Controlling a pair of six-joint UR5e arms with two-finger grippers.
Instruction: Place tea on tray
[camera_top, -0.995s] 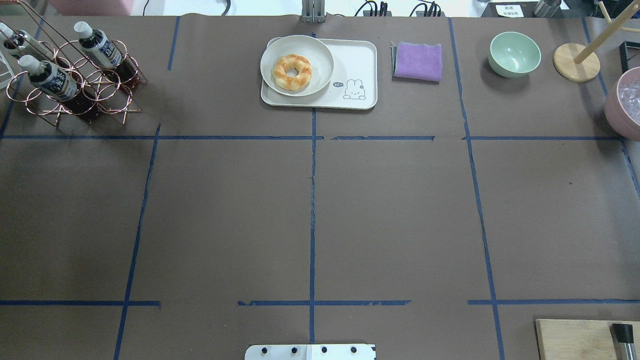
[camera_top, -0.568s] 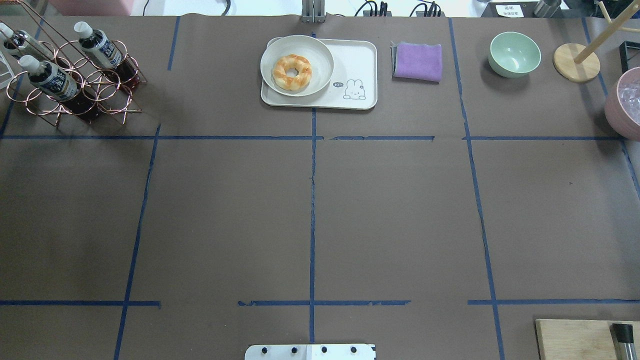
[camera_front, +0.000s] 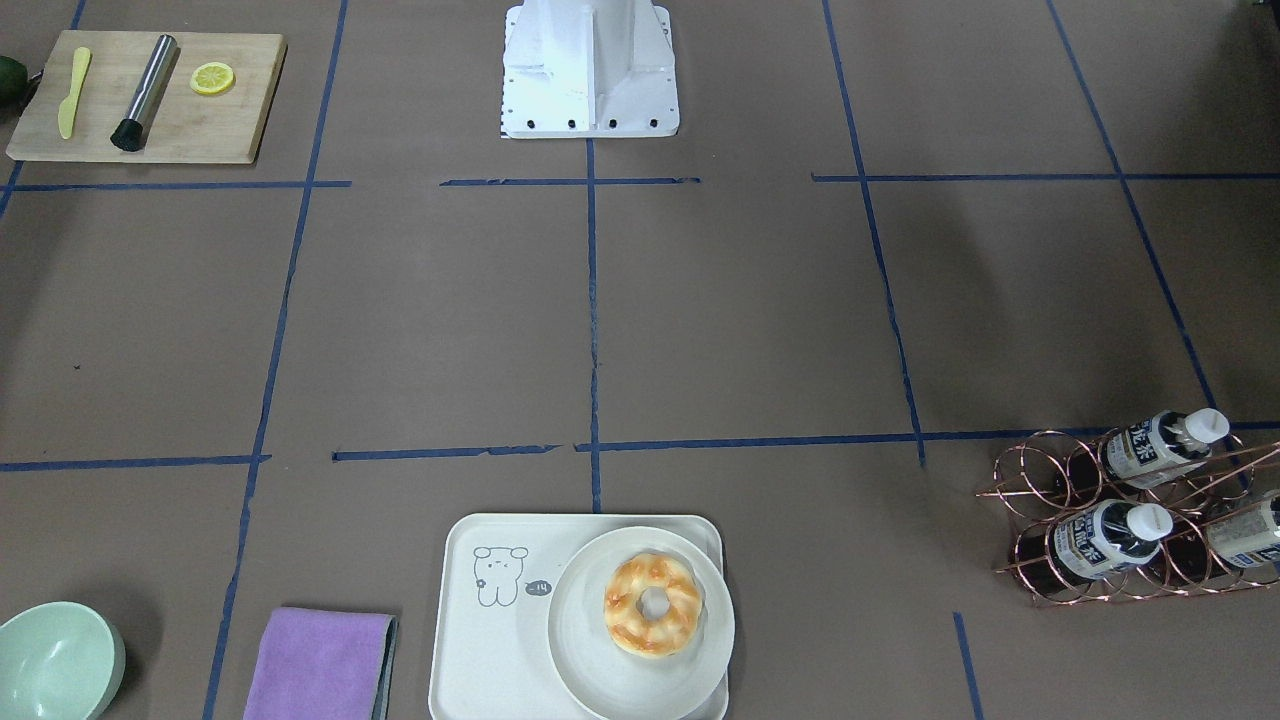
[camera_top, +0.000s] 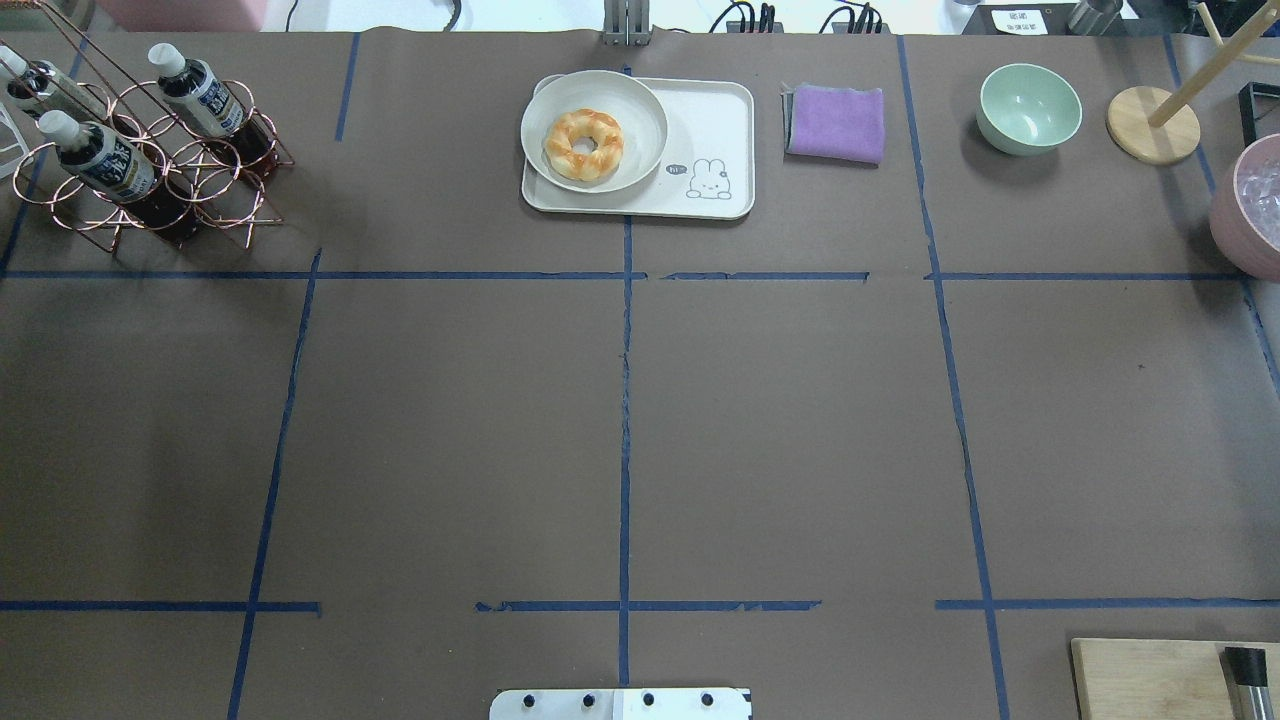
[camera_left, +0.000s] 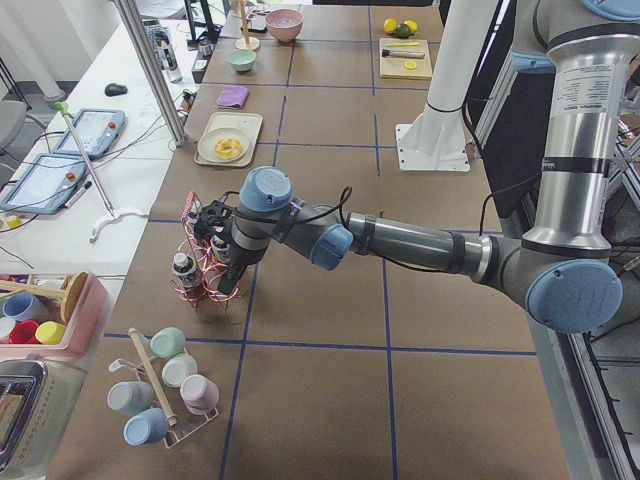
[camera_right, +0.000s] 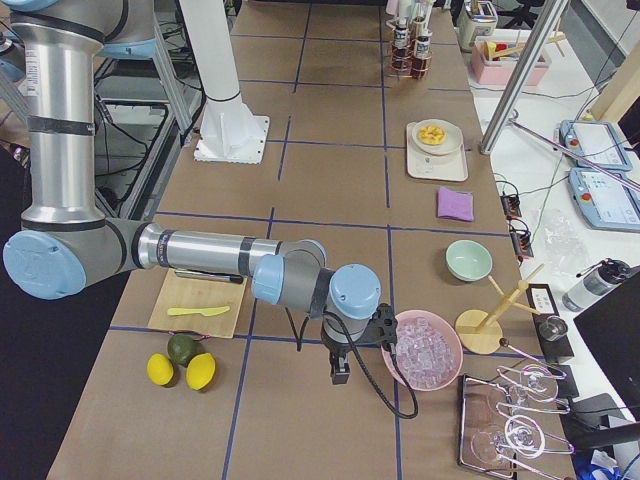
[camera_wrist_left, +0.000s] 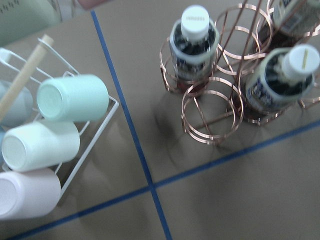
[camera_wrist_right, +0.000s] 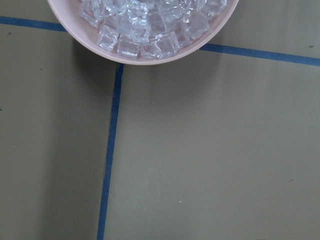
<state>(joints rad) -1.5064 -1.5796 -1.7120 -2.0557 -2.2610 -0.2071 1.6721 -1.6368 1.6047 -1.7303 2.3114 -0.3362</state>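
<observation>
Little shifts over the past second in the overhead view. The tea, three bottles alike, stands upright in the copper wire rack at the far left corner of the worktop, well apart from the tray. The tray's bear half sits bare beside the plate. The left gripper hangs just beside the rack and the right gripper near the ice bowl. The right gripper's jaws are open; whether the left's are open cannot be told. The pickup looks yet to begin.
</observation>
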